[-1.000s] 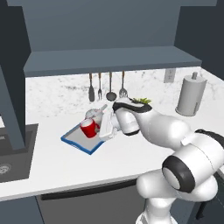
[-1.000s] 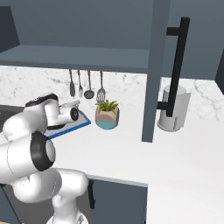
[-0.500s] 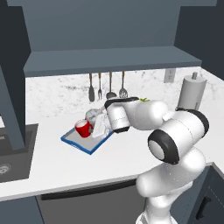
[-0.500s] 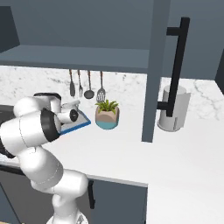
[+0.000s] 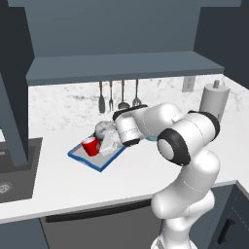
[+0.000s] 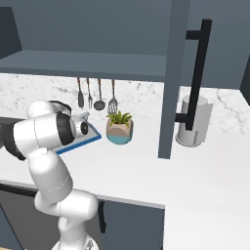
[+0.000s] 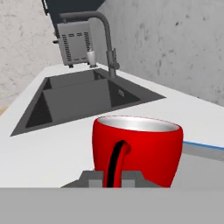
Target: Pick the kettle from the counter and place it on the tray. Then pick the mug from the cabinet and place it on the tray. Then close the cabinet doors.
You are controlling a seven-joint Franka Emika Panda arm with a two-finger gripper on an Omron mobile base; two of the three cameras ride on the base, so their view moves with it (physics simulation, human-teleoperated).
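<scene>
The robot's gripper (image 5: 108, 145) hangs low over the blue-rimmed tray (image 5: 82, 159) on the marble counter (image 5: 121, 175), its fingers closed on the handle of the red mug (image 5: 90, 146). In the hand view the mug (image 7: 136, 148) stands upright just ahead of the fingers, handle toward the camera, so the hold is by the handle rather than the body. It sits low at the tray, though whether its base already rests on the surface cannot be told. The silver kettle (image 5: 102, 129) stands at the tray's far side, just beside the mug, which suggests the first placement is done and the second is at the point of release. The arm reaches in sideways from the right, keeping clear of the kettle. Beyond lie the sink (image 7: 78, 94) and tap (image 7: 103, 30). A cabinet door (image 6: 172, 73) with its black bar handle (image 6: 195, 78) stands open, not yet closed. A potted plant (image 6: 119, 129) sits near the tray.
</scene>
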